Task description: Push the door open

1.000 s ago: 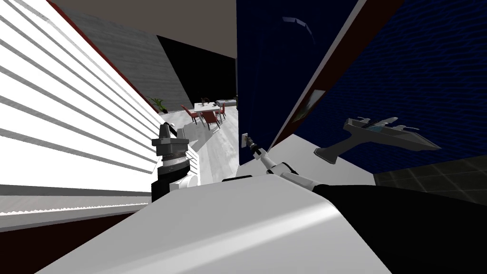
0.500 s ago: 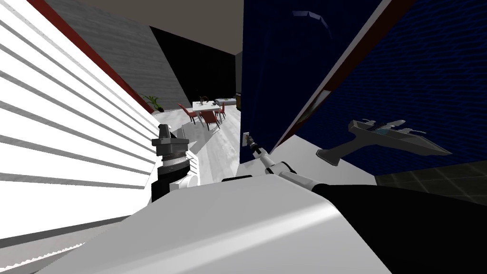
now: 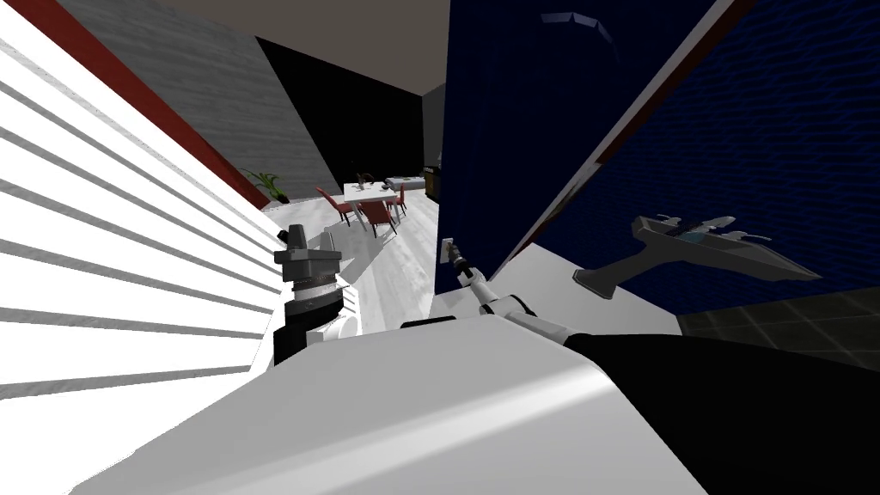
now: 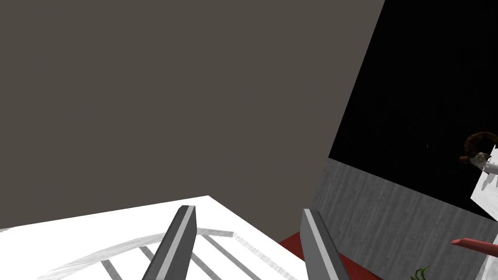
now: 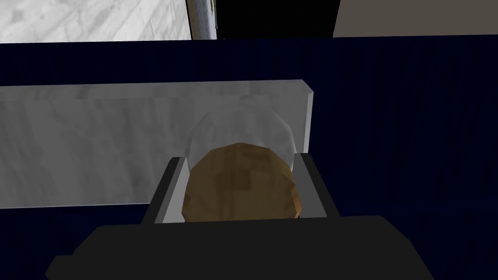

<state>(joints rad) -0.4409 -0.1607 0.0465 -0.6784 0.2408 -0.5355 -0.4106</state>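
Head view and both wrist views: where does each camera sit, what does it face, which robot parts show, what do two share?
Head view: on the head, down-forward at the dark blue door; left gripper raised, right gripper at it.
Left wrist view: on the left hand, pointing upward; its gripper, open.
Right wrist view: on the right hand, facing the door; gripper shut on the brown knob.
Shared: the door, head and right wrist views.

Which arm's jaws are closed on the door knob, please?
The right arm's jaws: they clamp the brown knob on the dark blue door. The left arm's jaws stand open, empty.
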